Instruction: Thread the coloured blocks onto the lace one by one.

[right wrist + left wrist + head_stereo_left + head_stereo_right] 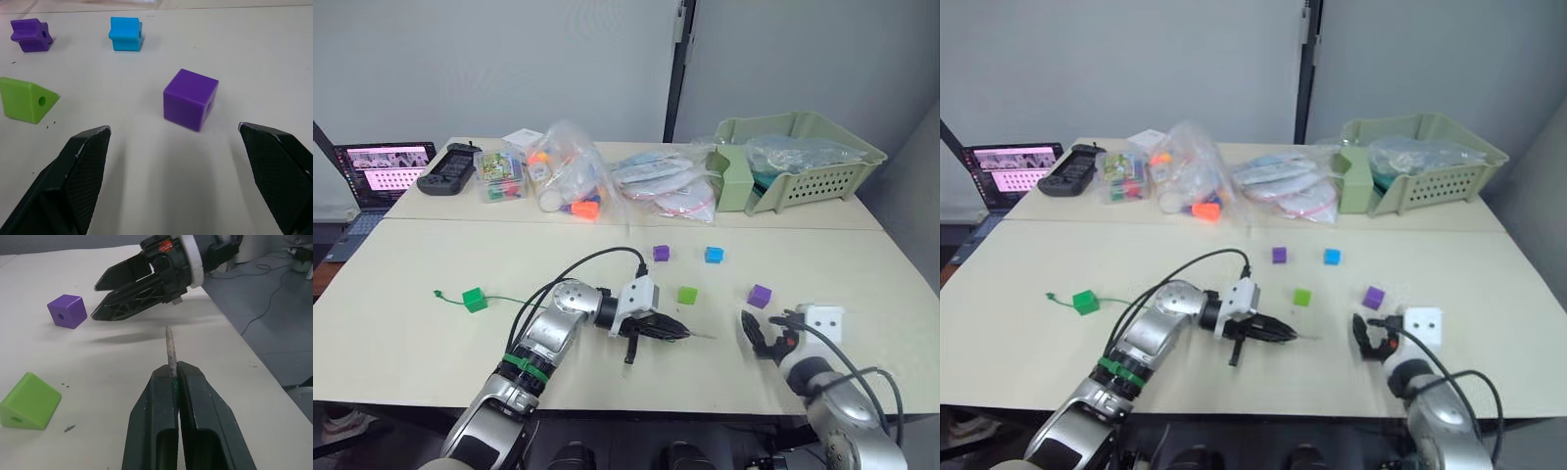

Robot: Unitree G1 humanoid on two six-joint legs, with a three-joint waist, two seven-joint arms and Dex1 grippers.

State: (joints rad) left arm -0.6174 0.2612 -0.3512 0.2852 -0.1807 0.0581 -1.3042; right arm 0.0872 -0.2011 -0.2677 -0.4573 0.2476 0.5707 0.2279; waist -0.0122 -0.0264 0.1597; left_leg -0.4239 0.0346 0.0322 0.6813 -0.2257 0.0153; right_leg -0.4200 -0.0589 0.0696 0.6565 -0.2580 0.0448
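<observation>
Progress judged as one of five: dark green block (475, 300) near the table's (411, 338) left edge, apparently already on the lace (504, 300), with a short knotted tail of cord past it on the far side and the cord running from it toward the left arm; four blocks judged left to thread.

Left gripper (172, 373) closed on the lace's stiff pale tip (169, 348), tip projecting forward from between the fingers and pointing toward the right gripper (760, 339); green cord visible in the slit between the pads.

Right gripper wide open and empty, low over the table; purple cube (190, 99) lying between and just ahead of its spread fingers, untouched, bore facing sideways.

Remaining loose pieces on the near table: lime green wedge-shaped block (687, 295) just beyond the left gripper; second purple block (661, 253) and blue block (714, 255) farther back, near one another; all apart from each other and from both grippers.

Next step judged: pick up the purple cube and bring its hole to the held tip.

Writing and brands: none legible; laptop (380, 174) at far left showing a pink-toned screen, text unreadable; bagged toys (563, 176) and pale green basket (798, 162) on the far table, no readable labels.
</observation>
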